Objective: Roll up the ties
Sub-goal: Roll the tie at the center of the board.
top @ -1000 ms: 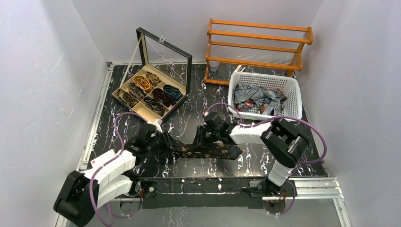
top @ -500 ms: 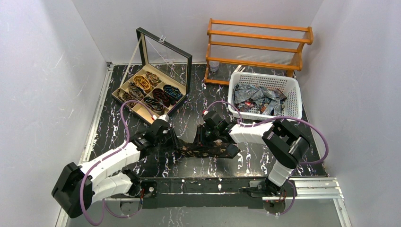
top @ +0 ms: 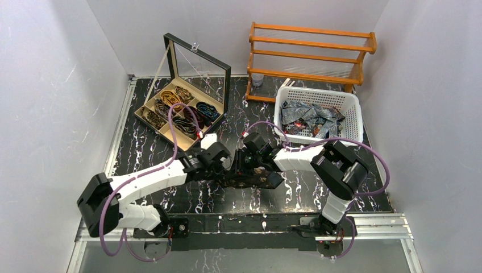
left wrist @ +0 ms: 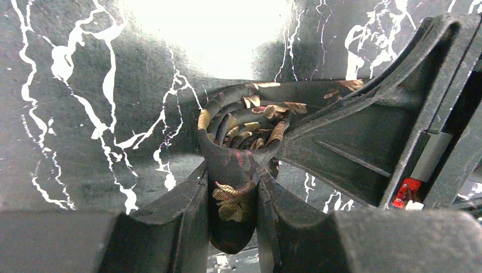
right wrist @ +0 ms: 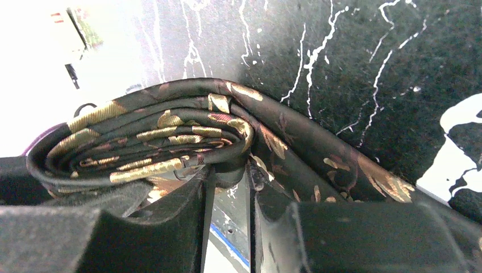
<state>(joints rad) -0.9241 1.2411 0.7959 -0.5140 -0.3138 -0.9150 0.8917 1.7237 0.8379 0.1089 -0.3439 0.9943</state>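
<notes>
- The dark fabric necktie with gold floral spots (top: pixel 258 180) lies near the middle of the black, white-veined desk (top: pixel 142 153), between the two arms.
- Most of it is wound into a flat coil, and a short flat stretch runs out toward the right arm's side.
- The left fingers (left wrist: pixel 170 224) are clenched on a fold of the necktie. In the left wrist view this fold hangs between them, just under the coil's layered edge.
- The right fingers (right wrist: pixel 165 219) stand close together, grasping the necktie at the coil's lower edge, and its stacked layers bulge above them.
- From above, both sets of fingers meet at the coil from opposite sides and sit just beside each other.
- An open wooden box with a black-framed glass lid (top: pixel 196 62) stands at the far left of the desk. Its compartments hold rolled ties (top: pixel 170 100) in gold, maroon and teal tones.
- A white plastic lattice basket (top: pixel 318 139) sits at the far right, well apart from the fingers, and holds a heap of loose grey-blue ties (top: pixel 310 116).
- An orange-brown wooden rack (top: pixel 311 42) stands behind the basket against the back wall.
</notes>
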